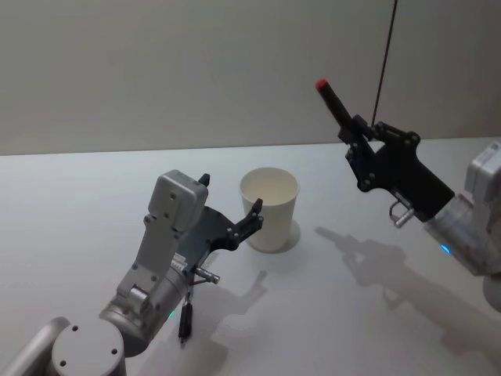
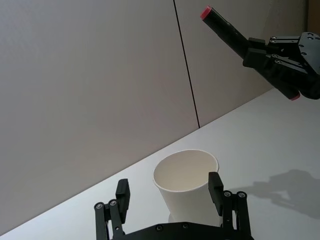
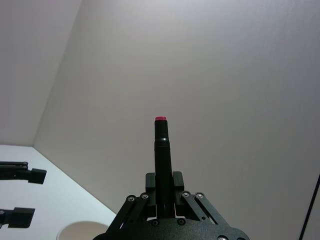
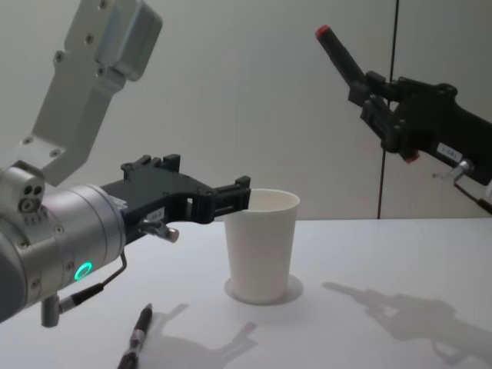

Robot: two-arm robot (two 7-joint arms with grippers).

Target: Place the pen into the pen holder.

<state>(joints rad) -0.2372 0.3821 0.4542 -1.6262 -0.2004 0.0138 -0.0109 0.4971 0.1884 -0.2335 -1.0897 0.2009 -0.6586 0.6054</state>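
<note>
The pen (image 1: 335, 100) is being clamped in the right gripper (image 1: 358, 133), high and right of the pen holder (image 1: 270, 210), which the spread-open left gripper (image 1: 231, 194) is flanking. If lowered off-centre, the rim could be struck and the cup tipped.

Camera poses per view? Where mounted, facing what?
Head: up top, looking down on table; both arms, left claw open, right claw gripping pen.
Chest: lower, looking across at cup side-on; both arms.
Left wrist: behind left claw, facing cup.
Right wrist: behind right claw, aimed along pen toward wall.
Shared: all four show cup and pen.
</note>
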